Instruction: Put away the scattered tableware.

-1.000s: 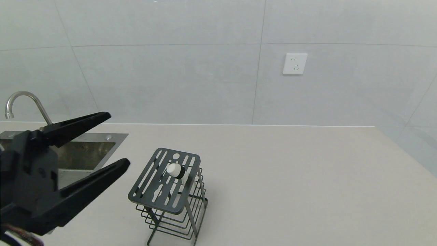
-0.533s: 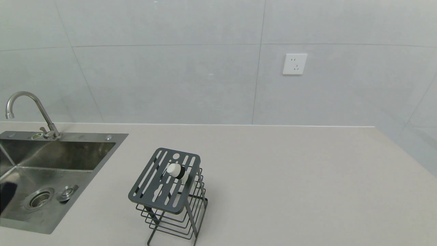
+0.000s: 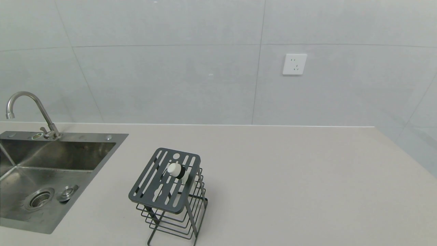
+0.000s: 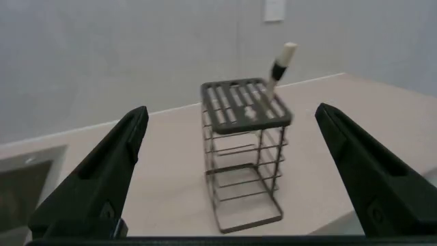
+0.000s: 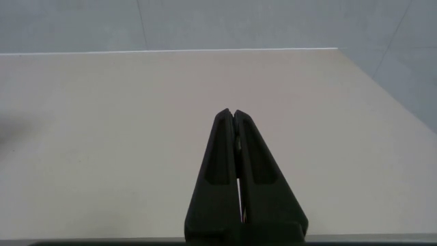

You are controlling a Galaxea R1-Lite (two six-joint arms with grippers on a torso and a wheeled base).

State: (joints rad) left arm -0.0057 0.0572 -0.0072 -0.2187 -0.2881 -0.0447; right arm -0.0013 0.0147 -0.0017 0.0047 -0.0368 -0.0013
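A dark grey wire rack (image 3: 153,204) stands upright on the worktop (image 3: 290,171), near its front edge and left of its middle. Its flat top plate is cut with long slots and a few round holes, and below it are rungs of thin wire. One utensil (image 3: 175,170) stands in a slot near the plate's right rear side, tilted, with its handle sticking up above the plate: a round white end, a black band beneath it, then a pale shaft going down among the wires
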